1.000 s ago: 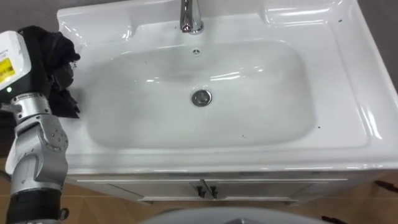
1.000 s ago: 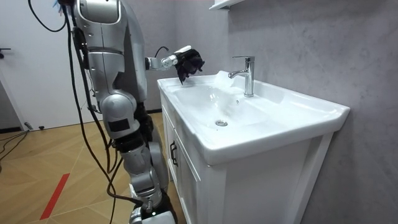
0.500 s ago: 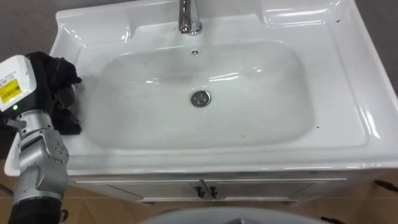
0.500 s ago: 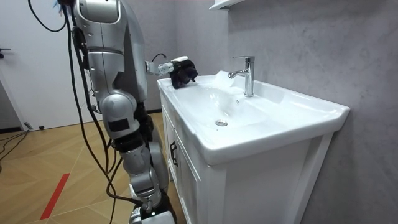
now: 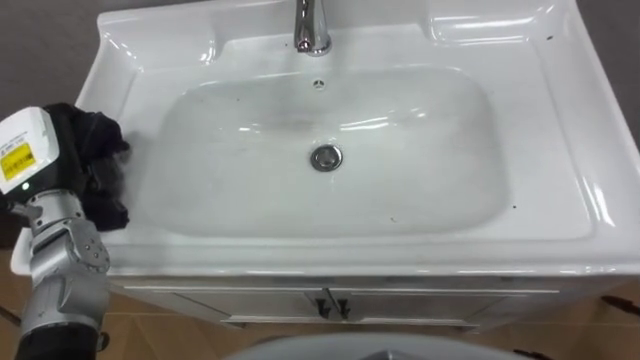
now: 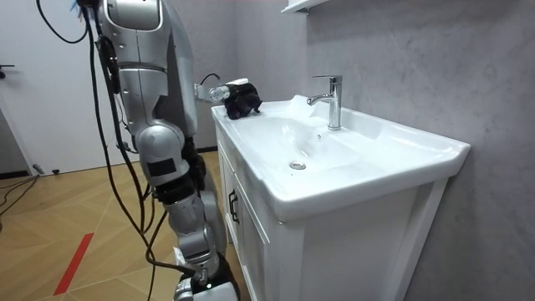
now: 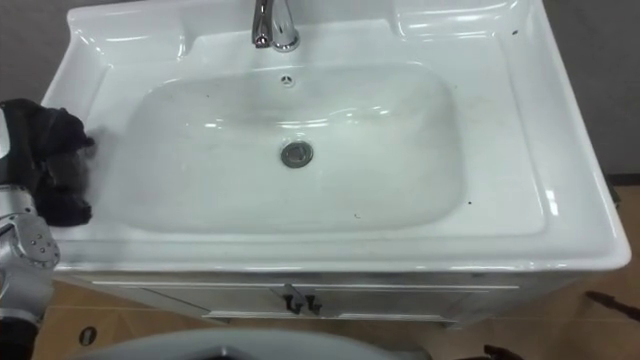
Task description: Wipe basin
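White basin [image 5: 560, 150] ledge, far left: the left hand [image 5: 65, 150] has lowered from above the rim onto it, fingers curled round a dark cloth [image 5: 100, 200]. Right of the fingers, the bowl and drain [image 5: 324, 157] lie untouched, so wiping is probably only starting.

You find the glossy white basin [image 5: 420, 190] upright; the bunched black cloth [image 5: 100, 135] sits on its left rim.

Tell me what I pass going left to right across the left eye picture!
left hand → black cloth → drain → right rim of the basin
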